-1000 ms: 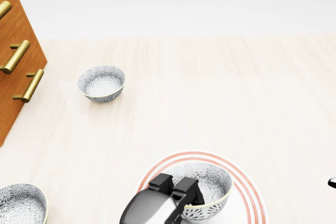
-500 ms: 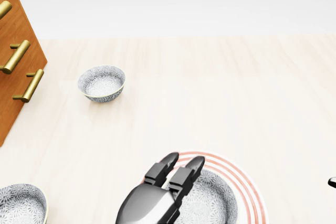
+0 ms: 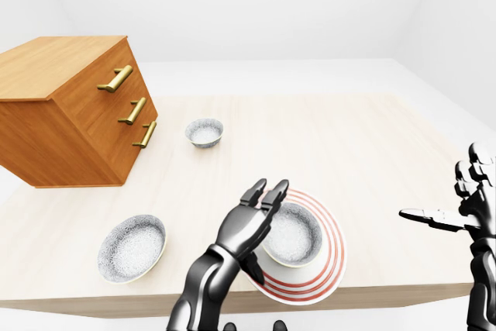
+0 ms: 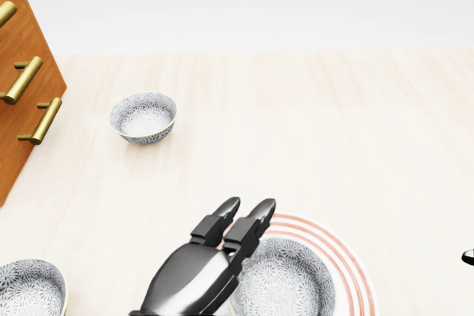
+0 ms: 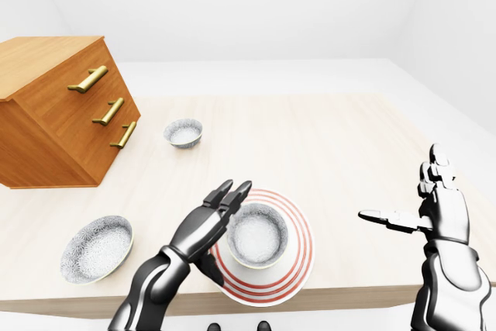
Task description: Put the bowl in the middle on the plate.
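Note:
A patterned grey bowl (image 5: 254, 234) sits upright on the white plate with red rings (image 5: 298, 257) near the bottom of the table. My left hand (image 5: 226, 191) is open, its fingers stretched out just left of the bowl's rim and clear of it. In the head view the same hand (image 4: 241, 216) overlaps the plate's left edge (image 4: 348, 257). My right hand (image 5: 434, 180) hangs open at the right, over the table's right edge, holding nothing.
A second patterned bowl (image 5: 184, 132) stands near the wooden drawer chest (image 5: 46, 106) at the upper left. A third bowl (image 5: 96, 248) lies at the lower left. The table's near edge (image 5: 349, 296) runs just below the plate.
My left hand let go of the bowl, opened its fingers and drew back to the left. The bowl settled lower onto the plate.

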Tool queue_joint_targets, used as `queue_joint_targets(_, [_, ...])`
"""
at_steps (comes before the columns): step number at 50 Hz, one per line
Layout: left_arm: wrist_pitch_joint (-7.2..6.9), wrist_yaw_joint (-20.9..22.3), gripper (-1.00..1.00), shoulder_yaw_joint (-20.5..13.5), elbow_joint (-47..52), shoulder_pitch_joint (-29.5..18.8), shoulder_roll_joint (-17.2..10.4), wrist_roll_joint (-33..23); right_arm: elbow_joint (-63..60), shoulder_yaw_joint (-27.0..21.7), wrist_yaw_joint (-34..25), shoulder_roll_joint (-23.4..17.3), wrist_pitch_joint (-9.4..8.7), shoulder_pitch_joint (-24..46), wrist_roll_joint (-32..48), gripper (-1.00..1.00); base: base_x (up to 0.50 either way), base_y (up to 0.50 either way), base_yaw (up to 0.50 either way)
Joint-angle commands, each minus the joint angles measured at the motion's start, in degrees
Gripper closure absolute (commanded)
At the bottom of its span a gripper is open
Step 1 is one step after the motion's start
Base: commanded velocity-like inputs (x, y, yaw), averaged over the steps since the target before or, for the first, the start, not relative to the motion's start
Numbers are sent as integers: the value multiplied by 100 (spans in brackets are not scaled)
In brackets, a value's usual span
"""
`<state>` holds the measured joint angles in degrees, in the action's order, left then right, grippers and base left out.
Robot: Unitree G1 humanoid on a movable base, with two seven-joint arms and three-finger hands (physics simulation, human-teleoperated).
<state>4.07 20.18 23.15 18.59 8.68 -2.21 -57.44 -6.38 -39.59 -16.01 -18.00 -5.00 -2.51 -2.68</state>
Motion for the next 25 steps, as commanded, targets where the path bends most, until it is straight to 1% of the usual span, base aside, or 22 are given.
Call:
queue_joint_targets(1, [-578,1283,-100,-422,1110,52,-95,743,80,23,13,-11,0,5,0,-100,0,0,0])
queue_joint_targets(2, [-907,1698,-100,-518,1505,148,-21,1071,63,22,13,-13,0,2,-1,-100,0,0,0])
queue_joint_targets(3, [-907,1816,-100,-584,1667,173,-133,1137,29,21,12,-11,0,-2,0,-100,0,0,0])
queue_joint_targets(5, [-907,1982,-100,-762,1933,100,-57,1397,105,28,11,-16,0,15,6,-100,0,0,0])
queue_joint_targets(6, [-907,1982,-100,-967,2102,32,-98,1542,135,39,17,-15,0,14,15,-100,0,0,0])
queue_joint_targets(8, [-907,1982,-100,-1207,2285,-83,-29,1868,153,46,25,-22,0,20,12,-100,0,0,0])
queue_joint_targets(9, [-907,1982,-100,-1320,2337,-185,-23,1978,175,55,33,-25,0,25,14,-100,0,0,0])
queue_joint_targets(10, [-907,1982,-100,-1515,2487,-378,31,2098,116,50,29,-25,0,8,11,-100,0,0,0])
queue_joint_targets(11, [-907,1982,-100,-1513,2501,-395,6,2123,111,49,28,-23,0,7,13,-100,0,0,0])
queue_joint_targets(12, [-907,1982,-100,-1743,2443,-606,27,2260,105,52,27,-24,0,11,17,-100,0,0,0])
queue_joint_targets(14, [-907,1982,-100,-1998,2420,-833,21,2564,89,43,22,-15,0,4,20,-100,0,0,0])
queue_joint_targets(15, [-907,1982,-100,-2076,2389,-917,-5,2657,89,41,21,-16,0,5,21,-100,0,0,0])
queue_joint_targets(16, [-907,1982,-100,-2180,2456,-1039,59,2892,114,45,23,-18,0,12,24,-100,0,0,0])
queue_joint_targets(17, [-907,1982,-100,-2202,2490,-1077,12,2999,160,52,27,-23,0,23,25,-100,0,0,0])
queue_joint_targets(18, [-907,1982,-100,-2207,2459,-1076,-92,3031,182,56,31,-25,0,23,23,-100,0,0,0])
queue_joint_targets(19, [-907,1982,-100,-2346,2411,-1181,-45,3186,99,48,25,-25,0,6,14,-100,0,0,0])
queue_joint_targets(20, [-907,1937,-100,-2361,2301,-1165,-162,3194,34,36,16,-21,0,-7,10,-100,0,0,0])
queue_joint_targets(22, [-907,1712,-100,-2490,2101,-1223,-186,3331,12,20,3,-11,0,-10,15,-100,0,0,0])
queue_joint_targets(23, [-907,1620,-100,-2471,2005,-1193,-264,3268,84,24,1,-9,0,-1,24,-100,0,0,0])
queue_joint_targets(24, [-907,1477,-100,-2513,1883,-1215,-267,3277,103,25,1,-9,0,-1,21,-100,0,0,0])
queue_joint_targets(25, [-907,1325,-100,-2615,1815,-1318,-204,3381,95,24,2,-10,0,-4,20,-100,0,0,0])
